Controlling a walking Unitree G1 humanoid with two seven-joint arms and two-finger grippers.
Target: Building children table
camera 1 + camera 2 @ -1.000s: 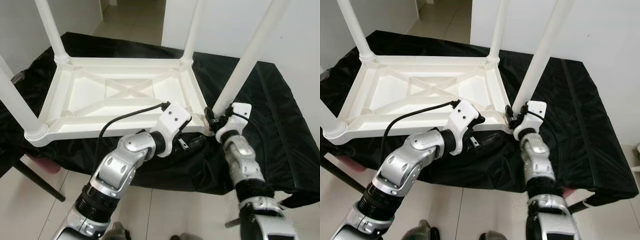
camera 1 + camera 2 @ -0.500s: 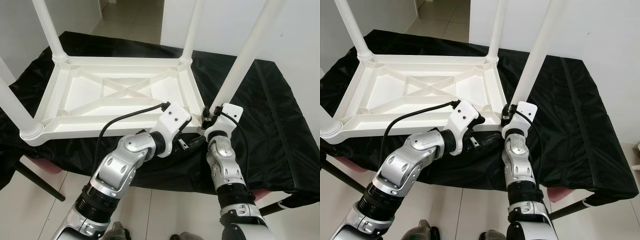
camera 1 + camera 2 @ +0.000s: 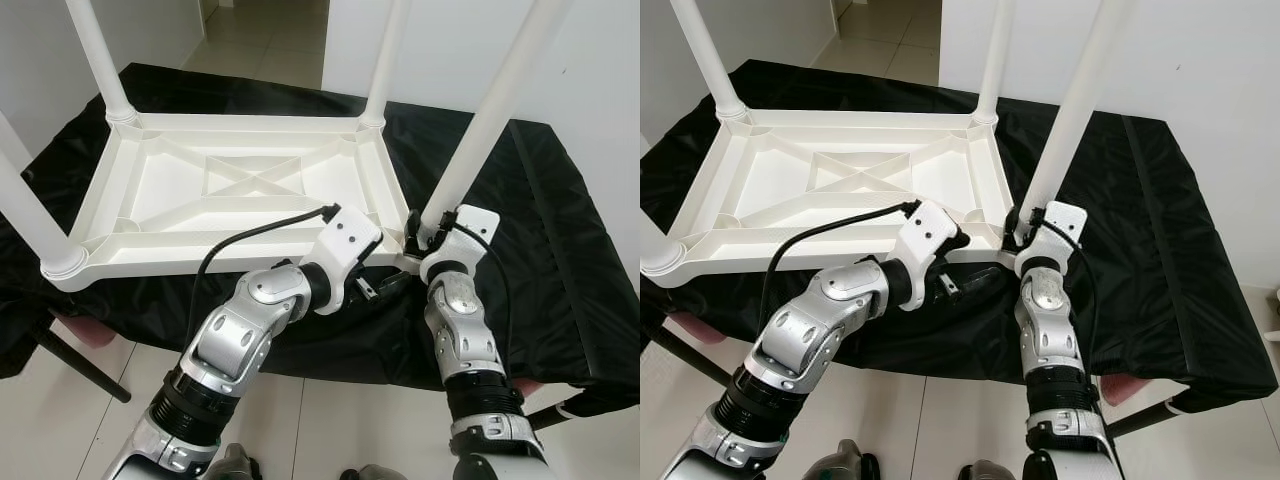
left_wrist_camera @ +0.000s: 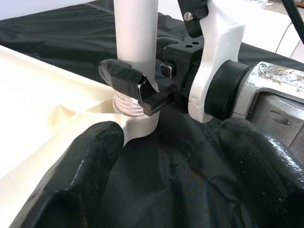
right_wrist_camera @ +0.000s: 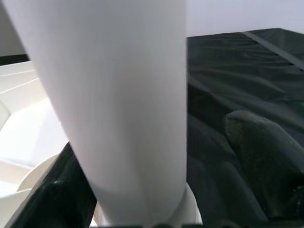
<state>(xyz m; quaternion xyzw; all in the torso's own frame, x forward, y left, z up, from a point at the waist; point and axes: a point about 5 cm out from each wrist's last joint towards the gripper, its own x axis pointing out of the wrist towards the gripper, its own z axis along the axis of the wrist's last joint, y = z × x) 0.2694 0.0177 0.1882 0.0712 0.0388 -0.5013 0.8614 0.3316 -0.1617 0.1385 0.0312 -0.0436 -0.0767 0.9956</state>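
While right tool (image 4: pixel 142 92) is open around table leg (image 3: pixel 487 125) at socket, left tool (image 3: pixel 385 290) spread beside, black cloth (image 3: pixel 560 250) beneath.

**Even indoor light, sharp head views, soft-focus wrist views**

Both eye views are bright and evenly lit, with no motion blur. The white table top (image 3: pixel 250 190) and its legs reflect light strongly, close to washing out along the rails. The black cloth (image 3: pixel 560 250) beyond the right gripper (image 3: pixel 425 232) stays dark, with faint sheen on its folds. Soft shadow lies on the floor tiles (image 3: pixel 70 420) below the left gripper (image 3: pixel 385 288). Straight edges bow slightly toward the frame borders. In the left wrist view the near fingers (image 4: pixel 80 175) are blurred. In the right wrist view the leg (image 5: pixel 123 104) is very close, pale and featureless, its edges soft.
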